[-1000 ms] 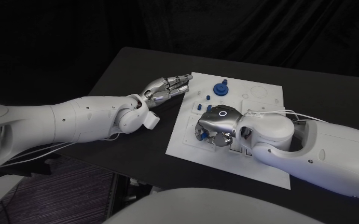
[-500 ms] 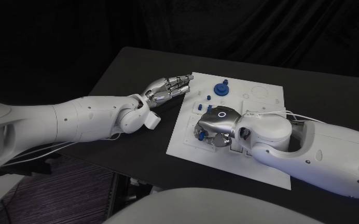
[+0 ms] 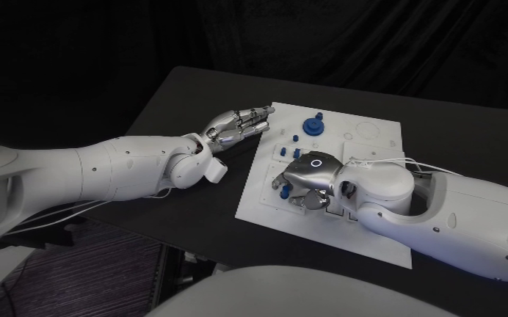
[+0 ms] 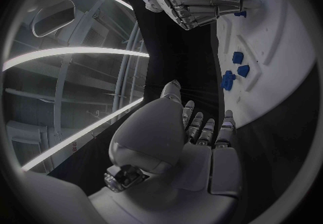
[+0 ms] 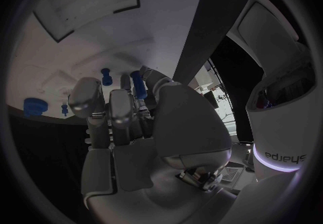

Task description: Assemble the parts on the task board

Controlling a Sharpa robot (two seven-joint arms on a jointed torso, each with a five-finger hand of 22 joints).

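Little moved | right robot hand [image 3: 307, 179] opens around blue part [image 5: 137, 83] on task board [image 3: 373, 141] | left robot hand [image 3: 237, 125] spread beside board

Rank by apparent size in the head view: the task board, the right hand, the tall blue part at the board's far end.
1. task board, largest.
2. right hand, over the board's middle.
3. tall blue part, smallest.
The hand sits nearer the camera, but the order holds.

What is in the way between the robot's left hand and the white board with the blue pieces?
Nothing visible. The left hand hovers just off the board's edge, with bare black table under it. The right hand is further along, over the board.
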